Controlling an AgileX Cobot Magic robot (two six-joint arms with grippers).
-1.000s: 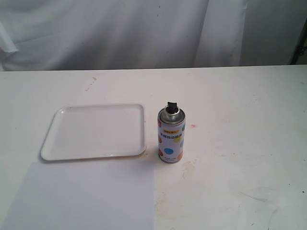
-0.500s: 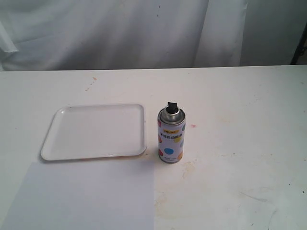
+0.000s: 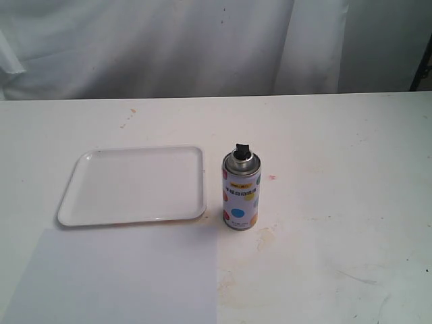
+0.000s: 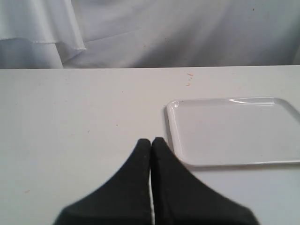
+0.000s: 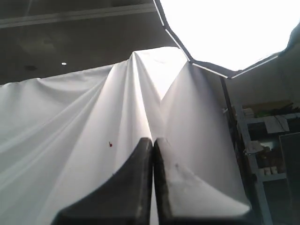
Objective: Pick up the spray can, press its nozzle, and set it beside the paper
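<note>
Spray can (image 3: 241,196) standing upright on the white table (image 3: 337,169), black nozzle (image 3: 241,147) on top, untouched, just beside the tray (image 3: 131,183), near the paper's (image 3: 121,277) far corner, left gripper (image 4: 151,140) pressed together well above the table, back from the tray, right gripper (image 5: 153,140) pressed together, facing the white curtain (image 5: 93,140).

— Where does the spray can (image 3: 241,196) stand from the tray (image 3: 135,221)?
— Upright on the table (image 3: 337,169), just beside the tray's right edge, nozzle (image 3: 241,148) on top.
— And the paper (image 3: 121,280)?
— Flat on the table, just in front of the tray. The curtain (image 3: 169,47) hangs well behind the tray.
</note>
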